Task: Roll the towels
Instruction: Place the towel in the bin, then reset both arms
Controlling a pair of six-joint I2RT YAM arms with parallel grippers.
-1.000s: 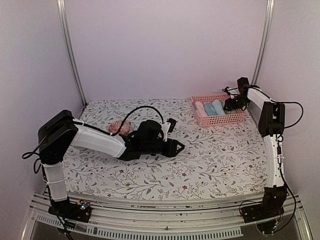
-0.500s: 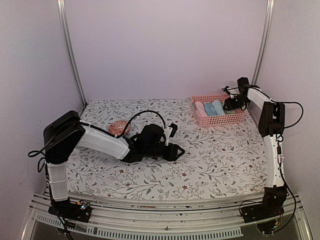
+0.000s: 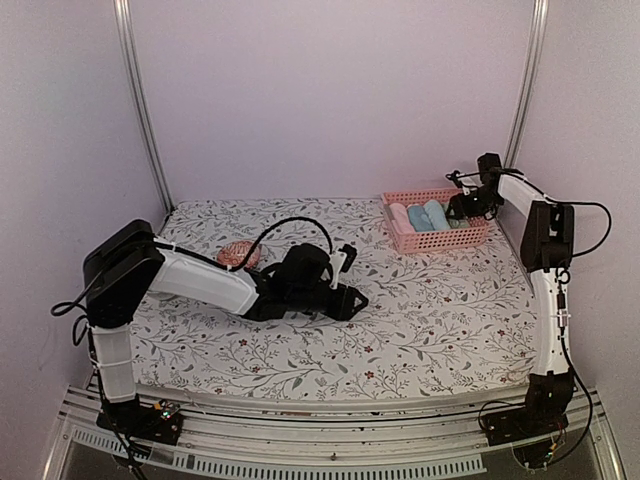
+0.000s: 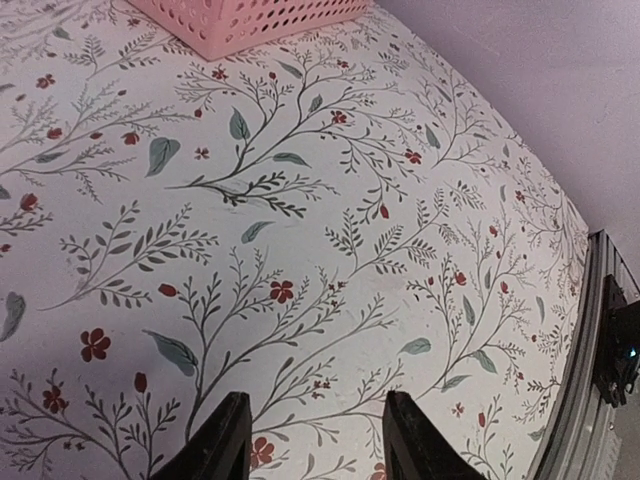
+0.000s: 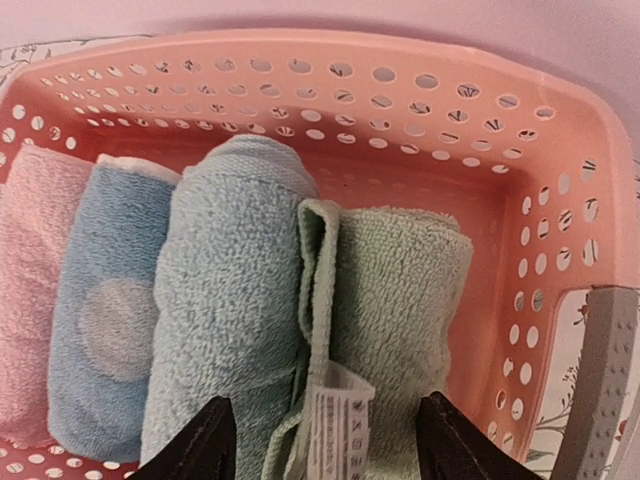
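Observation:
A pink basket (image 3: 437, 236) at the back right holds several rolled towels: pink (image 5: 25, 290), blue (image 5: 105, 300), pale teal (image 5: 225, 300) and green (image 5: 405, 290) with a white label. My right gripper (image 3: 465, 207) hovers over the basket's right end. In the right wrist view it (image 5: 325, 445) is open, with the jaws either side of the green roll, holding nothing. A crumpled pink-red towel (image 3: 238, 254) lies on the table at the left. My left gripper (image 3: 350, 298) is low over mid-table, well right of that towel. In the left wrist view it (image 4: 318, 445) is open and empty.
The table is covered by a floral cloth (image 3: 430, 320). The basket's corner (image 4: 250, 20) shows far ahead in the left wrist view. The left arm (image 3: 200, 280) lies across the table just in front of the crumpled towel. Walls stand close on all sides.
My left arm has shifted slightly, with its forearm lower over the table. The crumpled towel has not moved. My right gripper stays over the basket.

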